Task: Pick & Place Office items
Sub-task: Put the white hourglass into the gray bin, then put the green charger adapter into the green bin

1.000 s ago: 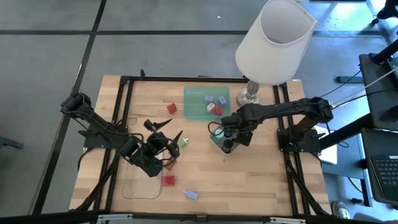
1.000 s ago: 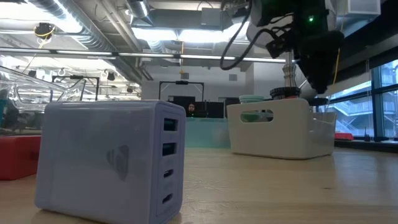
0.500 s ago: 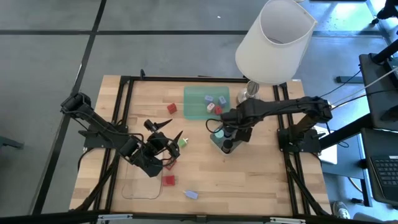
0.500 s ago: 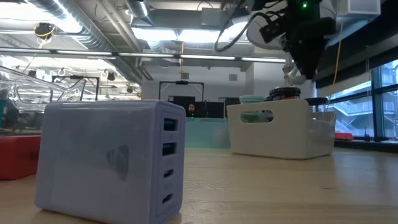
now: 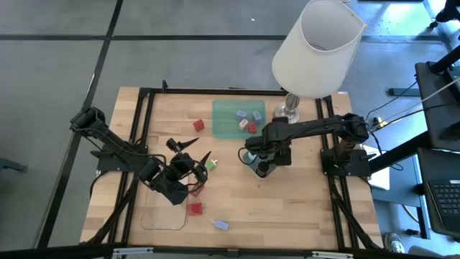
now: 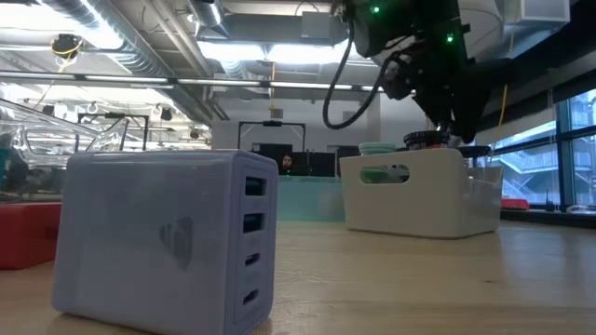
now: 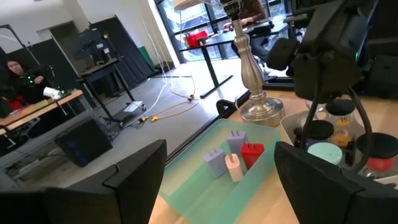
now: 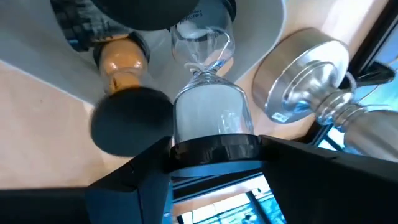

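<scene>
The white bin (image 5: 260,165) is taken as the landmark; it stands on the bench (image 5: 302,208) just in front of the lamp base (image 5: 289,109). The right gripper (image 5: 260,152) is held directly over this bin, and in the right wrist view its fingers (image 8: 149,171) are seen closed on an hourglass (image 8: 208,118) with a black end cap, a black-capped amber bottle (image 8: 124,62) lying beside it inside the bin. From the low view the bin (image 6: 419,191) is seen with black caps and a teal disc (image 6: 377,147) showing above its rim.

Just behind the bin, toward the lamp, a green tray (image 5: 238,119) holds pale blue-grey pieces (image 7: 216,163) and a red block (image 7: 252,152). Well to the left of the bin, the left gripper (image 5: 192,152) hovers above the bench with its fingers (image 7: 134,171) spread apart and empty. A red block (image 5: 198,125) lies left of the green tray, another red block (image 5: 195,208) and a pale blue-grey charger (image 5: 221,224) lie well in front of the bin.
</scene>
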